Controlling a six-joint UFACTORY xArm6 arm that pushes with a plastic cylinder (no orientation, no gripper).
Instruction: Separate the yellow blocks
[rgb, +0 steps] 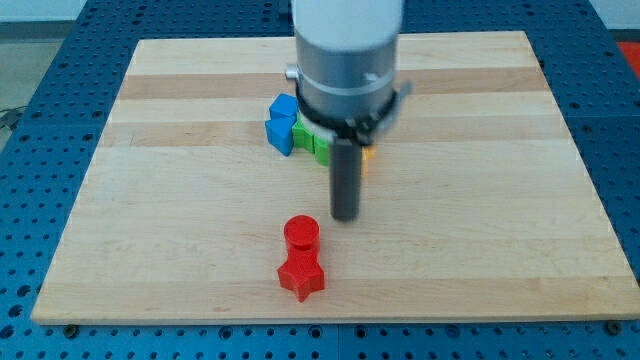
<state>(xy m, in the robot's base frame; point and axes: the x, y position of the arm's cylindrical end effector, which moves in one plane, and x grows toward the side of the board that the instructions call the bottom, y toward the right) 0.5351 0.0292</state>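
Blocks are seen clustered up and to the view's left of my tip (345, 216), which ends in a bare rod, so no opening or grasp can be reported. Farthest left sit two blue blocks (281, 124), then green blocks (313, 143) just beside them. Below and left of my tip, close by, a red cylinder (301, 233) is stacked above a red star (301, 277) in the view. Only a sliver of yellow block (367, 154) is seen, just above and right of my tip, mostly hidden behind the rod. The approach step is judged under way; a push between the yellow pieces is called for next.
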